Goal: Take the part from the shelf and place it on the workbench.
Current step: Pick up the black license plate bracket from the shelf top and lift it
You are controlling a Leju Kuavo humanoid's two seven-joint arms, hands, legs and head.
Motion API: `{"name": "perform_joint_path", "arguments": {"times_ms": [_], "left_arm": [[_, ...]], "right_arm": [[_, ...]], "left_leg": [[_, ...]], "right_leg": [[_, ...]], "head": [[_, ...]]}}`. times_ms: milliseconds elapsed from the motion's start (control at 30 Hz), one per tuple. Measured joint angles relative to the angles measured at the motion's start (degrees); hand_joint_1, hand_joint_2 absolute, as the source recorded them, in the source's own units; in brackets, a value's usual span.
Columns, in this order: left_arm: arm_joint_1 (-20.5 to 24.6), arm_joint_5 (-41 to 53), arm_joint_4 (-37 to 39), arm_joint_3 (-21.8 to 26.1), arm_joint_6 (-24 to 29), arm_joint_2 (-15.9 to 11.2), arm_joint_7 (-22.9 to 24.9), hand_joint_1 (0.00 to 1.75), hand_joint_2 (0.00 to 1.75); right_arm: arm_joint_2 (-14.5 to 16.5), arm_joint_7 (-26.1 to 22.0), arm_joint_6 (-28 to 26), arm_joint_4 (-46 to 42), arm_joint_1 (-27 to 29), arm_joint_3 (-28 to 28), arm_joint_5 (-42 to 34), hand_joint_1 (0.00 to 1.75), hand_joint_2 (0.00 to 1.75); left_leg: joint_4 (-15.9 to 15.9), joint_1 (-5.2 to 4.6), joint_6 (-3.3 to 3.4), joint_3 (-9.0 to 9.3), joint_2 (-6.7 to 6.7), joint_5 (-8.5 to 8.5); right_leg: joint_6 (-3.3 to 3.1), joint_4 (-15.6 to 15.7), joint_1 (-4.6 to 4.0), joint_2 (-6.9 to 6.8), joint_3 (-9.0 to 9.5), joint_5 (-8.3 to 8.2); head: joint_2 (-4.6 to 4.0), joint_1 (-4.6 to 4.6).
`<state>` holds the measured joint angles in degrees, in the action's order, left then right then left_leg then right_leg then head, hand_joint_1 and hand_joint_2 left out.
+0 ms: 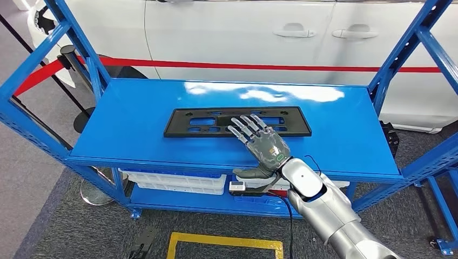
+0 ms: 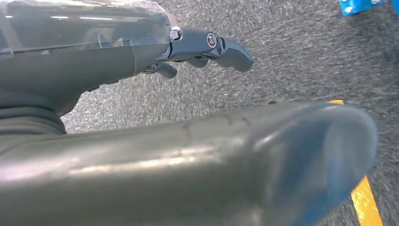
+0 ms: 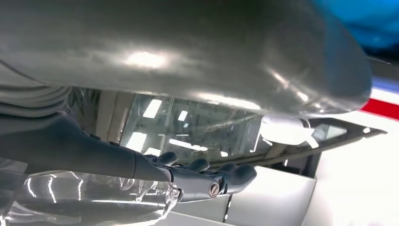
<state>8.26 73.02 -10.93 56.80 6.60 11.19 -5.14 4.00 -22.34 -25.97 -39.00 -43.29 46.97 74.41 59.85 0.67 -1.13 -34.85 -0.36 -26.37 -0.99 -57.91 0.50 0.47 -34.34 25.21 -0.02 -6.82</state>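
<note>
Part (image 1: 237, 121), a flat black frame with cutouts, lay at the middle of the blue shelf (image 1: 135, 124). The right hand (image 1: 263, 144) reached in from five o'clock, fingers spread flat over its near edge. The left hand (image 2: 207, 47) hung over grey floor (image 2: 301, 56), holding nothing.

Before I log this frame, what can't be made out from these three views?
- Head view: whether the right hand touches or grips the black part; its fingers cover the near edge.
- Head view: contents of the white bins, hidden under the blue shelf.
- Left wrist view: left hand partly blocked by its blurred thumb; finger pose unclear.
</note>
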Motion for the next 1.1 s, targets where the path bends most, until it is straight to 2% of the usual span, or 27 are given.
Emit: {"name": "perform_joint_path", "arguments": {"times_ms": [67,100,133,167,200,267,300,333,433,500,533,600,633,667,700,733,800,833,900,1000,1033,1100], "left_arm": [[0.21,0.09,0.00,-0.05,-0.05,0.02,0.10,0.00,0.00],[0.27,0.11,0.00,-0.09,-0.07,0.03,0.18,0.00,0.00],[0.28,0.13,0.00,-0.11,-0.09,0.04,0.26,0.00,0.00],[0.28,0.14,0.00,-0.12,-0.09,0.05,0.31,0.00,0.00],[0.28,0.15,0.00,-0.12,-0.10,0.04,0.37,0.00,0.00],[0.35,0.15,0.00,-0.12,-0.10,0.03,0.49,0.00,0.00],[0.41,0.15,0.01,-0.13,-0.10,0.02,0.58,0.00,0.00],[0.47,0.15,0.02,-0.14,-0.10,0.03,0.70,0.00,0.00],[0.46,0.15,0.05,-0.16,0.19,0.09,1.05,0.00,0.00],[0.42,0.15,0.06,-0.16,0.54,0.24,1.14,0.00,0.00],[0.47,0.16,0.07,-0.16,0.66,0.32,1.16,0.00,0.00],[0.56,0.17,0.07,-0.16,0.76,0.42,1.19,0.00,0.00],[0.54,0.17,0.07,-0.16,0.76,0.44,1.21,0.00,0.00],[0.51,0.17,0.07,-0.16,0.76,0.46,1.23,0.00,0.00],[0.47,0.18,0.07,-0.16,0.75,0.48,1.27,0.00,0.00],[0.46,0.19,0.07,-0.16,0.69,0.48,1.30,0.00,0.00],[0.51,0.27,0.08,-0.16,0.42,0.51,1.32,0.00,0.00],[0.56,0.32,0.10,-0.16,0.28,0.52,1.33,0.00,0.00],[0.63,0.46,0.15,-0.16,0.15,0.55,1.37,0.00,0.00],[0.67,0.68,0.19,-0.16,0.16,0.54,1.53,0.00,0.00],[0.71,0.70,0.20,-0.16,0.17,0.52,1.59,0.00,0.00],[0.78,0.70,0.20,-0.16,0.20,0.51,1.67,0.00,0.00]], "right_arm": [[1.05,-0.17,0.86,0.82,-0.83,0.00,0.12,0.00,0.00],[1.55,-0.23,1.22,1.37,-1.11,0.00,0.17,0.00,0.44],[2.02,-0.28,1.46,1.99,-1.28,0.00,0.21,0.00,0.87],[2.39,-0.29,1.58,2.60,-1.40,0.00,0.23,0.00,1.31],[2.78,-0.27,1.61,3.16,-1.54,0.00,0.26,0.00,1.75],[3.51,0.03,1.57,4.08,-2.04,0.01,0.48,0.00,1.75],[3.88,0.39,1.51,4.59,-2.43,0.02,0.68,0.00,1.75],[4.24,0.82,1.46,5.11,-2.83,0.03,0.90,0.00,1.75],[5.28,1.84,1.74,6.85,-3.79,0.33,1.54,0.00,1.75],[5.95,2.58,2.28,7.93,-4.60,0.53,1.90,0.00,1.75],[6.35,3.09,2.65,8.51,-5.10,0.57,2.05,0.00,1.75],[7.01,4.22,3.52,9.83,-5.88,0.74,2.40,0.00,1.75],[7.28,4.68,3.91,10.47,-6.02,0.87,2.59,0.00,1.75],[7.51,5.08,4.22,11.08,-6.08,1.02,2.77,0.00,1.75],[7.74,5.44,4.51,11.60,-6.17,1.17,2.99,0.00,1.75],[8.04,5.88,4.88,12.09,-6.36,1.35,3.32,0.00,1.75],[8.68,6.95,5.85,13.01,-7.10,1.89,4.27,0.00,1.75],[9.08,7.55,6.50,13.49,-7.57,2.21,4.83,0.00,1.75],[9.75,8.95,8.23,14.59,-8.33,2.97,5.99,0.00,1.75],[10.67,10.98,11.17,15.94,-9.00,4.03,7.70,0.00,1.75],[11.02,11.37,11.85,16.31,-9.28,4.36,8.07,0.00,1.75],[11.60,11.74,12.50,17.00,-9.72,4.93,8.39,0.00,1.75]], "left_leg": [[6.34,0.10,-0.50,-2.87,0.03,-3.38],[10.39,0.15,-0.70,-4.82,0.03,-5.04],[13.44,0.18,-0.84,-6.36,0.04,-5.92],[14.70,0.19,-0.91,-7.09,0.04,-5.81],[13.37,0.21,-0.90,-6.58,0.05,-4.43],[5.64,0.21,-0.65,-2.95,0.10,-0.35],[1.71,0.11,-0.42,-1.03,0.12,1.11],[-0.65,0.00,-0.14,0.14,0.10,1.73],[-1.79,-0.15,0.80,0.60,-0.05,1.66],[-2.18,0.10,1.51,0.70,-0.03,1.86],[-2.37,0.21,1.86,0.78,0.01,1.95],[-2.40,0.14,2.30,0.80,0.05,1.94],[-2.37,0.09,2.38,0.80,0.04,1.89],[-2.33,0.06,2.42,0.82,0.00,1.84],[-2.26,0.03,2.44,0.86,-0.05,1.76],[-2.17,-0.01,2.40,0.93,-0.11,1.66],[-1.95,-0.17,2.18,1.05,-0.17,1.36],[-1.83,-0.28,2.00,1.00,-0.17,1.22],[-1.78,-0.34,1.49,0.84,-0.13,1.12],[-1.28,-0.32,0.60,0.69,-0.09,0.45],[0.30,-0.32,0.31,0.05,-0.06,-0.61],[6.94,-0.08,-0.26,-3.02,0.00,-4.05]], "right_leg": [[-0.41,0.14,0.12,-0.07,0.09,-0.02],[-0.52,0.12,0.10,-0.11,0.10,0.03],[-0.57,0.09,0.08,-0.13,0.14,0.08],[-0.59,0.06,0.06,-0.13,0.19,0.14],[-0.56,0.03,0.06,-0.11,0.30,0.24],[-0.32,-0.07,0.08,-0.02,0.66,0.55],[-0.12,-0.19,0.00,0.02,0.78,0.73],[0.13,-0.24,-0.08,0.04,0.81,0.84],[0.91,-0.11,-0.30,0.02,0.75,0.85],[1.42,-1.33,-0.32,-0.04,0.23,1.83],[1.62,-3.44,-0.33,-0.07,-0.76,3.13],[1.83,-10.83,-0.23,-0.14,-4.42,6.70],[1.88,-14.44,-0.21,-0.14,-6.32,7.90],[1.87,-16.63,-0.21,-0.14,-7.62,8.15],[1.78,-16.60,-0.21,-0.14,-7.91,7.20],[1.58,-14.32,-0.23,-0.14,-7.08,5.27],[0.91,-6.52,-0.42,-0.14,-3.64,1.06],[0.63,-3.32,-0.55,-0.13,-2.24,-0.09],[0.31,-0.75,-0.86,-0.09,-1.21,-0.37],[-0.23,0.06,-0.43,-0.08,-0.85,-0.58],[-0.46,0.35,-0.19,-0.10,-0.64,-0.68],[-0.75,0.55,-0.05,-0.16,-0.40,-0.68]], "head": [[0.00,-0.01],[0.00,-0.01],[0.00,-0.01],[0.00,-0.01],[0.00,-0.01],[0.00,-0.01],[0.00,-0.01],[0.00,-0.01],[0.00,0.00],[0.00,0.02],[0.00,0.01],[0.00,0.01],[0.00,0.01],[0.00,0.01],[0.00,0.01],[0.00,0.01],[0.00,0.01],[0.00,0.01],[0.00,0.01],[0.00,-0.01],[0.00,-0.02],[0.00,-0.05]]}}
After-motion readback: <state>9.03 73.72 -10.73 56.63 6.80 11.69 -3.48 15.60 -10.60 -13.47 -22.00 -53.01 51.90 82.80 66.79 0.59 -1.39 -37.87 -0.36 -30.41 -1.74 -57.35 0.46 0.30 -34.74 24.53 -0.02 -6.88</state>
